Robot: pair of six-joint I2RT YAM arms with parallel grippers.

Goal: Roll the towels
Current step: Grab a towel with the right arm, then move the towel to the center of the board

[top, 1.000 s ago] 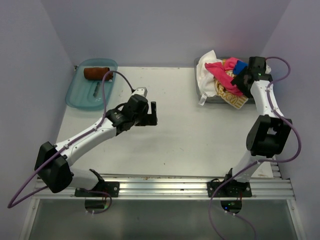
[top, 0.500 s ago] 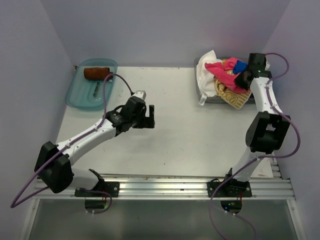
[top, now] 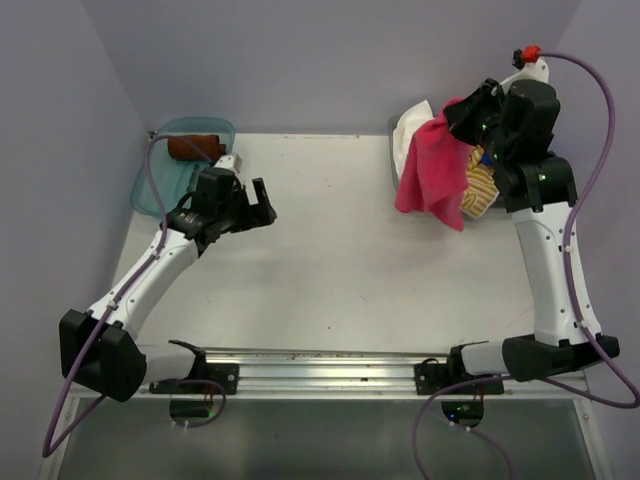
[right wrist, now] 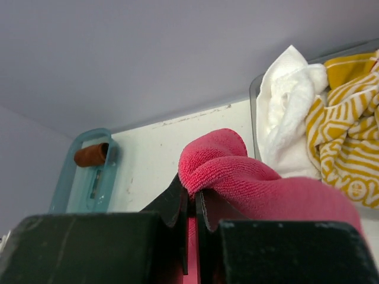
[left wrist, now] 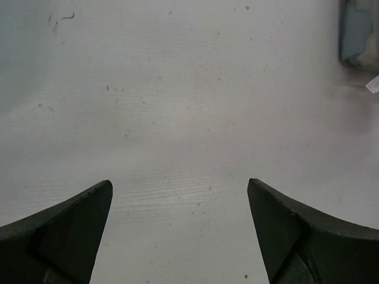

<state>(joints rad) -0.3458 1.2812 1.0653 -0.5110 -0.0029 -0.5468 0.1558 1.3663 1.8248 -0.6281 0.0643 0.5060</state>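
My right gripper (top: 462, 115) is raised at the back right, shut on a corner of the hot pink towel (top: 432, 175), which hangs down from it above the table. In the right wrist view the pink towel (right wrist: 249, 177) bulges over the pinched jaws of the right gripper (right wrist: 192, 192). A white towel (top: 410, 135) and a yellow-and-white striped towel (top: 482, 190) lie heaped in the grey bin (top: 400, 188). A rust-brown towel (top: 190, 147) lies rolled in the teal tray (top: 150, 190). My left gripper (top: 262, 200) is open over bare table, nothing between its fingers (left wrist: 71, 225).
The grey bin (right wrist: 253, 106) stands at the back right corner, and the teal tray (right wrist: 80, 189) at the back left, both against the wall. A small blue patch (top: 487, 158) shows behind the pink towel. Purple walls close in the table on three sides.
The right gripper has shut on the pink towel in the bin and lifted it up, so it now hangs free. The left arm has swung back to the left, toward the teal tray.
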